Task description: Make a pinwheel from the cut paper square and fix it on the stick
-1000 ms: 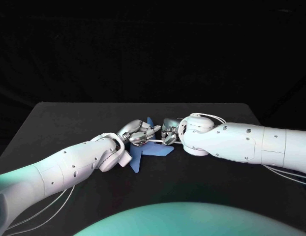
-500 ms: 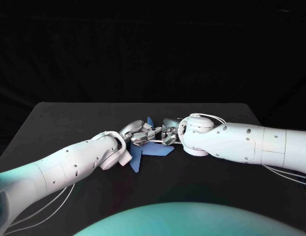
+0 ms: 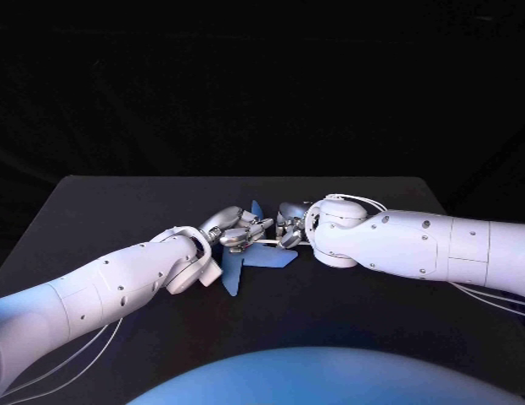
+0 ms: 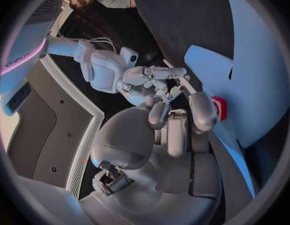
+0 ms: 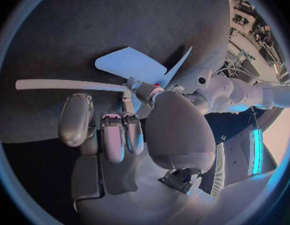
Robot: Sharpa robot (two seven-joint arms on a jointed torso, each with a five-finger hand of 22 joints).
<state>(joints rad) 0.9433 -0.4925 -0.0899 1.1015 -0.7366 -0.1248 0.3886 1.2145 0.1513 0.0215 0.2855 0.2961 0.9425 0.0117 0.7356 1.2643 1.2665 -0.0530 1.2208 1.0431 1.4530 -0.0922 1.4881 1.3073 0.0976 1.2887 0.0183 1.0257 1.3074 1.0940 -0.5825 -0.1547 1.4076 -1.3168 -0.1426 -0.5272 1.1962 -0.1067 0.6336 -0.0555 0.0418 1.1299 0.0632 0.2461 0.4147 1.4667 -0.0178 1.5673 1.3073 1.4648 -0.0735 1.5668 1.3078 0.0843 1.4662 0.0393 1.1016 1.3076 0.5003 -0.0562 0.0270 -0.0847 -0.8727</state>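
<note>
Blue paper pinwheel in the middle of the frame: left hand pinches it, right hand pinches the white stick.

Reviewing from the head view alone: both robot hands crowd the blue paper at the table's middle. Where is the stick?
Observer: In the right wrist view the right robot hand holds the white stick, its end reaching the blue paper pinwheel.
Reviewer: Anything at the paper's centre?
Observer: A small red piece, beside a fingertip of the left robot hand.
Reviewer: Is it pinched?
Observer: Cannot tell; the fingertip lies against it.
</note>
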